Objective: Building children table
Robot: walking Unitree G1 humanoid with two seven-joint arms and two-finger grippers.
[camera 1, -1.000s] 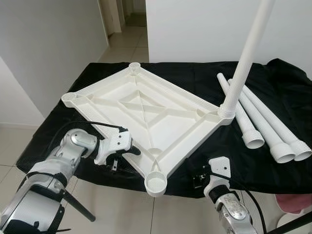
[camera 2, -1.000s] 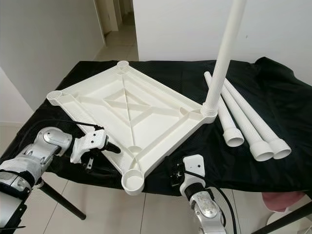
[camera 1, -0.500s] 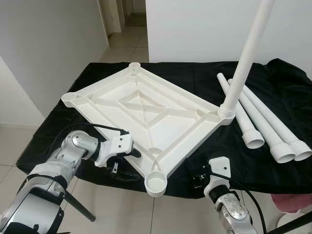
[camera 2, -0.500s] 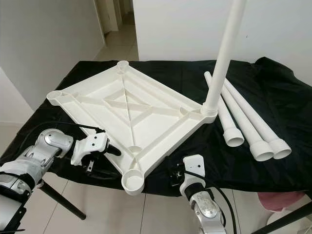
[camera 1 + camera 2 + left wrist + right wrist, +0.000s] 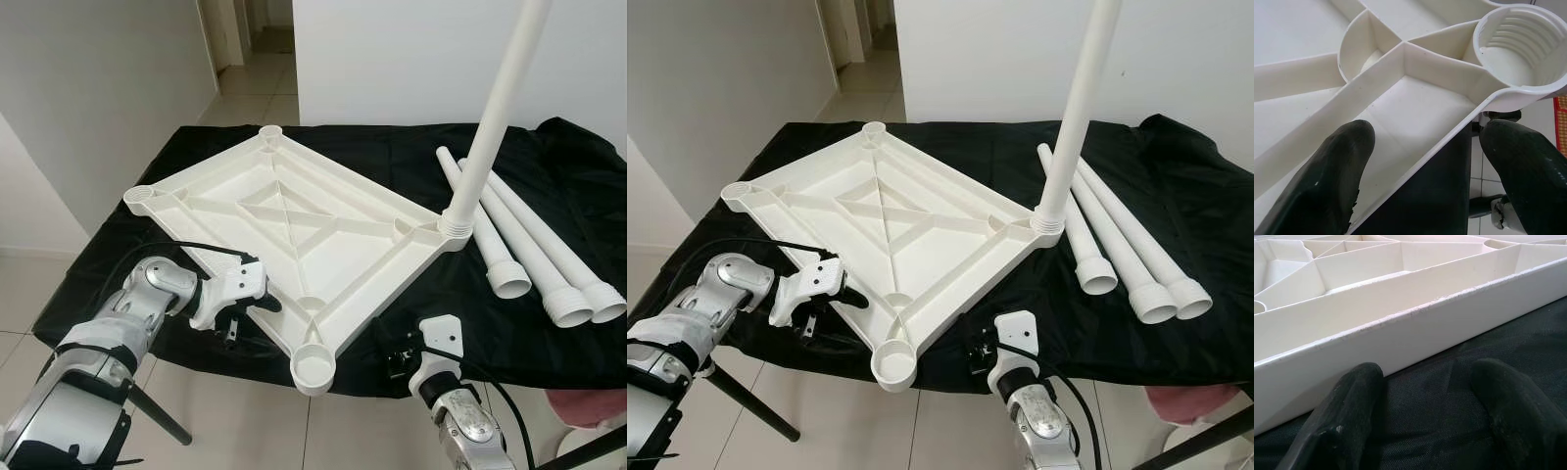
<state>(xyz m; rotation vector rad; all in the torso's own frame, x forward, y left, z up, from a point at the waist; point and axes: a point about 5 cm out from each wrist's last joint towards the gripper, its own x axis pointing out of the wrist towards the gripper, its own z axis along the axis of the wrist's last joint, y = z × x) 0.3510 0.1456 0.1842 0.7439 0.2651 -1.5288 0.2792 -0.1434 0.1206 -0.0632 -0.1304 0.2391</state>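
Left wrist view shows my left tool [image 5: 1420,161] open, straddling the tabletop [image 5: 284,220] rim; it has stayed practically still. Right tool [image 5: 1425,406] waits open beside that rim, gripping nothing.

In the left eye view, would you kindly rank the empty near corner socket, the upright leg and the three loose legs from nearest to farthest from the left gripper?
From the left gripper at the tabletop's near-left edge:
1. Empty near corner socket, just to its right at the front.
2. Upright leg, standing in the right corner socket.
3. Loose legs, lying on the black cloth at far right.
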